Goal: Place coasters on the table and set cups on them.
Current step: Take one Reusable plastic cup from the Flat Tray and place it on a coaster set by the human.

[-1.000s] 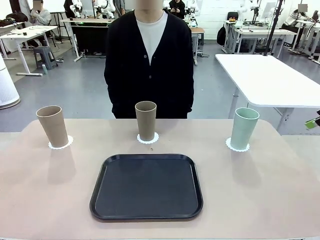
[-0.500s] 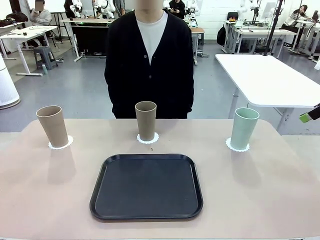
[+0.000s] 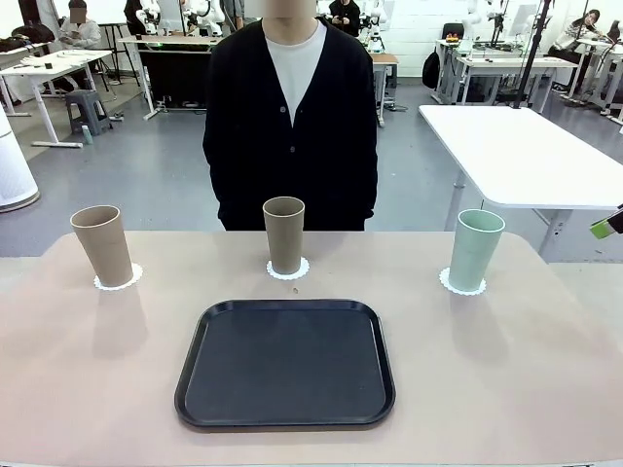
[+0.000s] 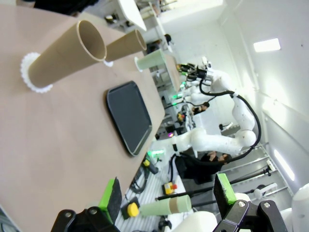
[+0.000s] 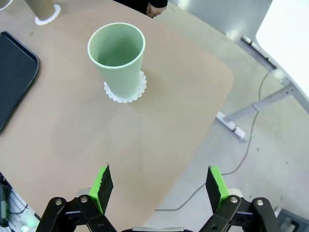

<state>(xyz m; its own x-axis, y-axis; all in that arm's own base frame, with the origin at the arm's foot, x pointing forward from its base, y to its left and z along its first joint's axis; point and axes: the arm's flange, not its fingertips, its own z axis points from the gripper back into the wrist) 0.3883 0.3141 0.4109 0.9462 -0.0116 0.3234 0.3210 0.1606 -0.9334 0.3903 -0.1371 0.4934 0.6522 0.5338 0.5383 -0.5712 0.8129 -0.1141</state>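
Three cups stand upright, mouths up, along the table's [image 3: 78, 389] far edge, each on a coaster: tan [image 3: 103, 246] near the left corner, tan [image 3: 284, 234] mid-edge, mint [image 3: 474, 250] toward the right corner. A black tray [image 3: 285, 363] lies nearer the near edge, apart from them. The left gripper [image 4: 166, 198] and right gripper [image 5: 158, 187] both hang with fingers spread, holding nothing.

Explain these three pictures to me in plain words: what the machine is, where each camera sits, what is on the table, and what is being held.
Two white robot arms with two-finger grippers share a beige table with a person standing opposite. The front view looks across the table from the robot's side. The other two come from cameras on each wrist, looking past the green-padded left gripper and right gripper. Both are open, holding nothing. On the table: a black tray, and two tan cups and a mint green cup, each on a white coaster.
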